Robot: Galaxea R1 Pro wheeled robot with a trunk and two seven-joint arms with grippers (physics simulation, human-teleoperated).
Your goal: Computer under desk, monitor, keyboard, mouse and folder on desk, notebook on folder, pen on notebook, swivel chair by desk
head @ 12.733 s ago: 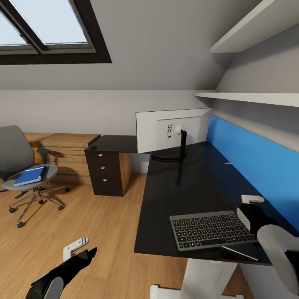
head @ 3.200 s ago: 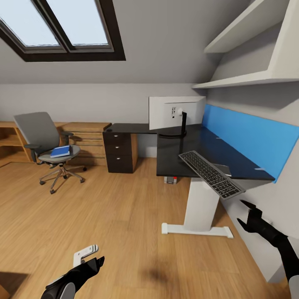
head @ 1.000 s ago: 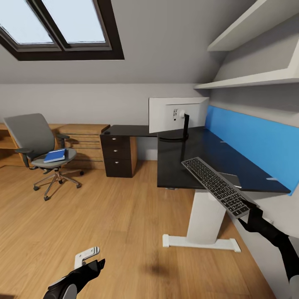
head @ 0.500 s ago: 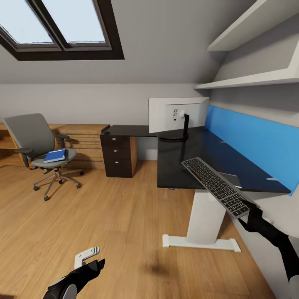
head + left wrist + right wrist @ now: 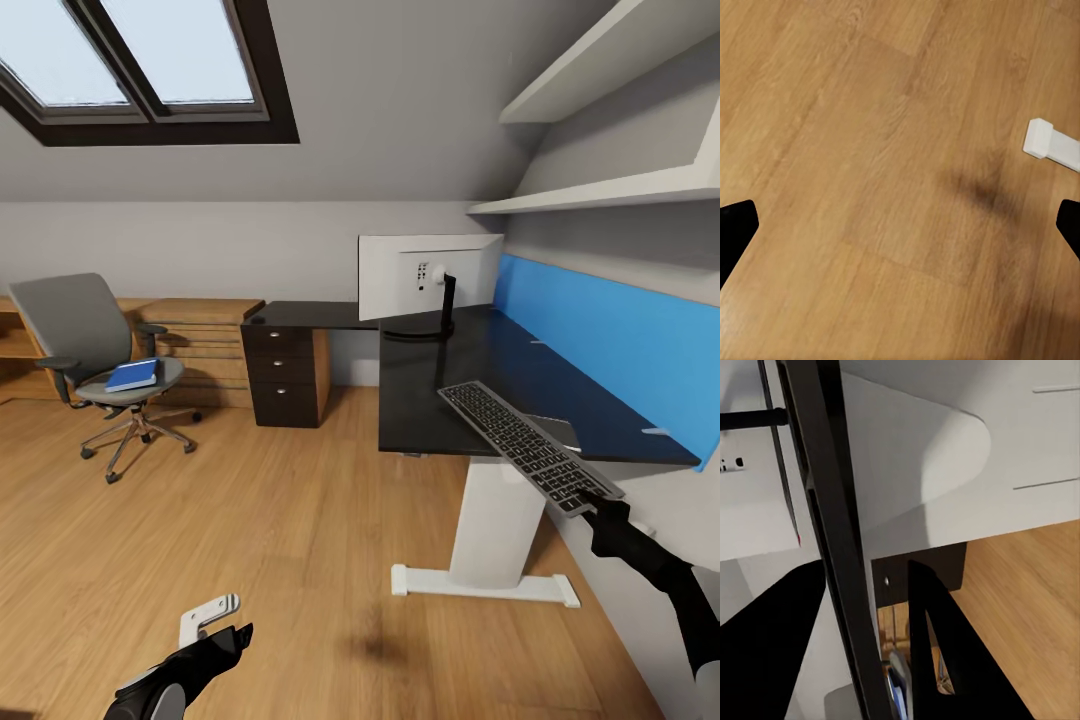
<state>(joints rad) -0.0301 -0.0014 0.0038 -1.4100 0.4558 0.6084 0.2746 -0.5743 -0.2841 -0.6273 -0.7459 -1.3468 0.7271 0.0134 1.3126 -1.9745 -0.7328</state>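
My right gripper (image 5: 598, 505) is shut on the near end of the keyboard (image 5: 522, 445). The keyboard hangs tilted over the near edge of the black desk (image 5: 455, 375), its far end above the top. In the right wrist view the keyboard's thin edge (image 5: 832, 540) runs between my right gripper's (image 5: 862, 660) dark fingers. The monitor (image 5: 430, 275) stands at the desk's far end, white back toward me. A small mouse (image 5: 258, 319) sits on the desk's left wing. A grey notebook (image 5: 562, 432) lies under the keyboard. The blue folder (image 5: 133, 375) rests on the swivel chair (image 5: 90, 340) at the left. My left gripper (image 5: 222, 626) hangs open over the floor.
A black three-drawer cabinet (image 5: 283, 375) stands under the desk's left wing, with a wooden drawer chest (image 5: 205, 345) beside it. The desk's white leg and foot (image 5: 490, 560) stand close ahead. White shelves (image 5: 610, 190) jut from the right wall. Wood floor (image 5: 892, 165) spreads wide on the left.
Since 12.7 s ago the view has backed away from the desk, and the keyboard has left the top. In the last second its held end rose slightly, toward the right.
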